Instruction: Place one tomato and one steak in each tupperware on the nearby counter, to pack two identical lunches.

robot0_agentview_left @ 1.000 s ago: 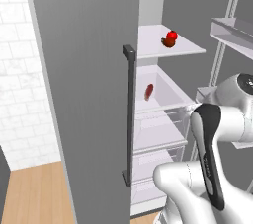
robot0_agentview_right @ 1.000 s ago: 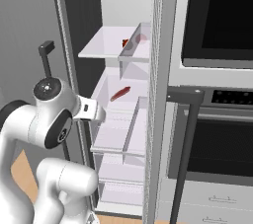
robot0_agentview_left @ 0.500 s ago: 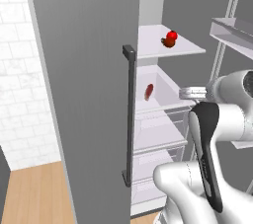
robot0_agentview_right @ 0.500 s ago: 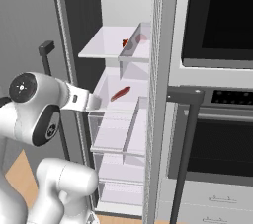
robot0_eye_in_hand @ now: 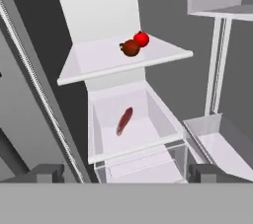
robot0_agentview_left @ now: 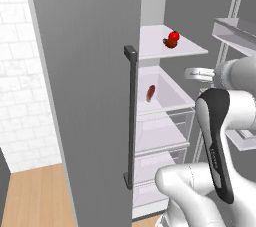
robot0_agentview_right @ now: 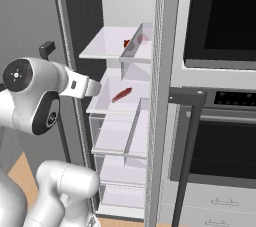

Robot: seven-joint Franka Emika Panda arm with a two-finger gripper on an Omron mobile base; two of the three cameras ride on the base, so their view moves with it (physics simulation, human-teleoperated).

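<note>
Open fridge (robot0_agentview_right: 125,121), white shelves (robot0_eye_in_hand: 118,60)

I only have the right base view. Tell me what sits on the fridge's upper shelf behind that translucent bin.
Observer: A red tomato touches a darker brownish round item, mid-shelf.
Operator: Report the pincer.
Observer: The pincer is open, aimed at the tray holding the steak.
Operator: Say whether it holds anything.
Observer: Nothing lies between its fingertips.
</note>
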